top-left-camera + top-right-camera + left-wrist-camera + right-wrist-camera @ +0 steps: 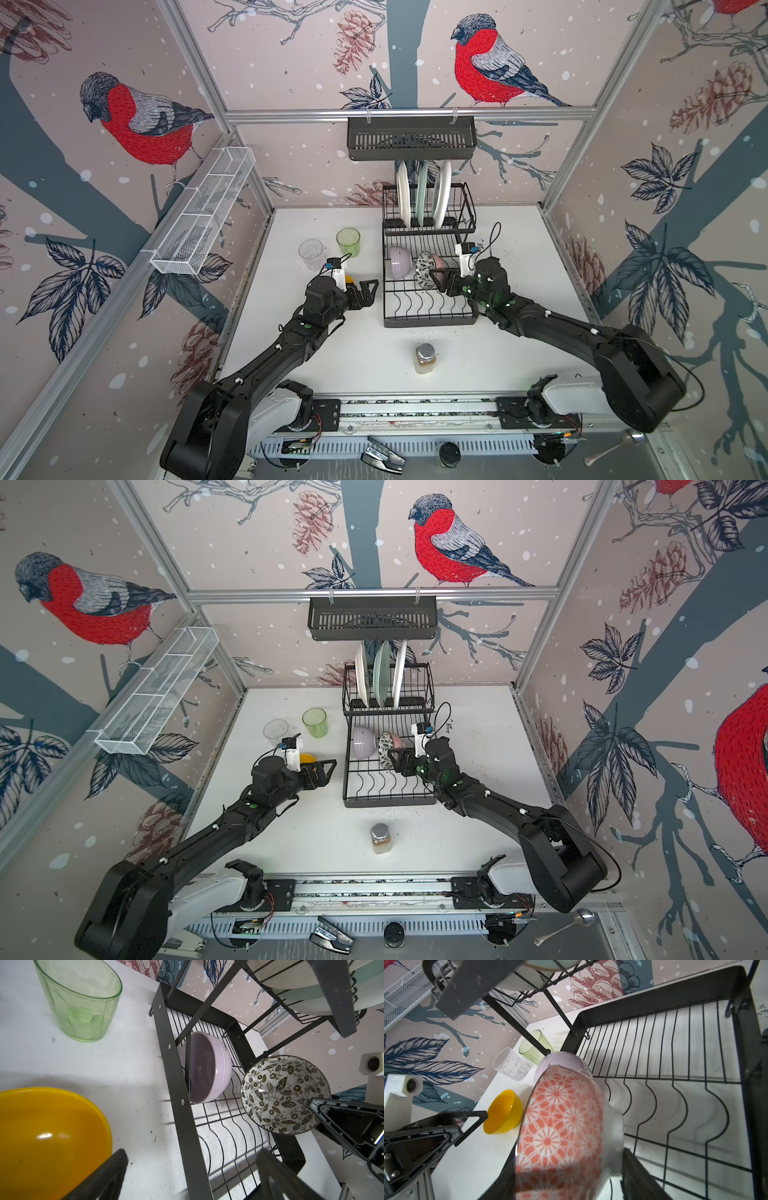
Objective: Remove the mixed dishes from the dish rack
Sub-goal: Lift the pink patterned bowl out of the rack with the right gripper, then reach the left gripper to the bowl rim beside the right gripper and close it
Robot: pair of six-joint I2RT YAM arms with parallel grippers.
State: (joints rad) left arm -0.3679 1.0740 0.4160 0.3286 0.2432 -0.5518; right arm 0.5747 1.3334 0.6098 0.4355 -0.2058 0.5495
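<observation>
Left arm and right arm were matte black with rounded joint housings. Each base link was white, bolted to a silver rail. White cable clips and green dot markings were noted. White camera mounts carried blue connectors and black cables. The left gripper had open triangular fingers, fixed with silver screws.

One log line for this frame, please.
right gripper: closed on pink-patterned bowl, dish rack lower tier | left gripper: open, empty, by yellow bowl | racked: lilac bowl, three plates | on table: green tumbler, clear tumbler
</observation>
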